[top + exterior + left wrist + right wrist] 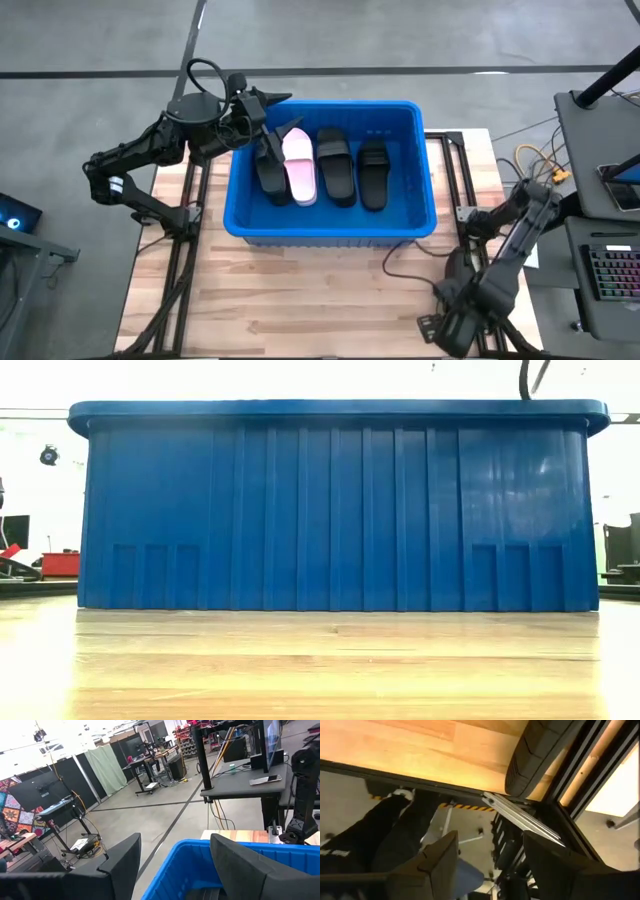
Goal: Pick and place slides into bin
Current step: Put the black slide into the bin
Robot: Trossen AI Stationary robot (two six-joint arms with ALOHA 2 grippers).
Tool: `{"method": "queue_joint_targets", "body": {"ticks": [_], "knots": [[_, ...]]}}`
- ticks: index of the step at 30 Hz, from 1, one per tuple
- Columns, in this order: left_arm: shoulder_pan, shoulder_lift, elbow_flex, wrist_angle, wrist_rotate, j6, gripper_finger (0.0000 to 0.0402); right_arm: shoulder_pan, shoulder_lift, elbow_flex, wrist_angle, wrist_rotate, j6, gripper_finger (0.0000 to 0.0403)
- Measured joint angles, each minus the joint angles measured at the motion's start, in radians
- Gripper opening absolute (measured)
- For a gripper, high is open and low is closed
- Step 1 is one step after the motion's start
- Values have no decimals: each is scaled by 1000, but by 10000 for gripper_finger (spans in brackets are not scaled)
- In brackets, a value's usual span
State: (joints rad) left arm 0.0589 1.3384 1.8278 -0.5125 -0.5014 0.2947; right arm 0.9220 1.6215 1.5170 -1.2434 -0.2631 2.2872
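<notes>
The blue bin (330, 225) stands in the middle of the table and fills the low view (340, 510). Inside it lie a pale pink slide (298, 166) and three black slides (336, 166), side by side on the bin's floor. My left gripper (272, 108) hovers open and empty over the bin's far left corner. In the left wrist view (175, 855) the bin's rim (200, 850) shows between its fingers. My right gripper (447, 325) is open and empty at the table's near right corner, and shows in the right wrist view (490, 855).
Bare wooden tabletop (320, 290) lies in front of the bin. A black cable (405, 255) lies near the bin's near right corner. A person's dark-trousered legs (380, 835) show below the table edge. A desk with a keyboard (610, 270) stands to the right.
</notes>
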Motion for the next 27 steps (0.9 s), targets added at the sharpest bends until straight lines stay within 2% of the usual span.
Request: {"method": "queue_joint_targets", "body": {"ticks": [6,16,21,27], "knots": [[0,3,0,0,2,0,223,2,67,1,-55,2,-80,199],[0,21,-2,0,2,0,223,90,88,1,-335,2,-320,161],[0,25,-2,3,1,-1,223,164,76,-40,-329,62,-449,148],[0,30,-1,10,0,-26,223,247,71,-145,-330,86,-437,147]]}}
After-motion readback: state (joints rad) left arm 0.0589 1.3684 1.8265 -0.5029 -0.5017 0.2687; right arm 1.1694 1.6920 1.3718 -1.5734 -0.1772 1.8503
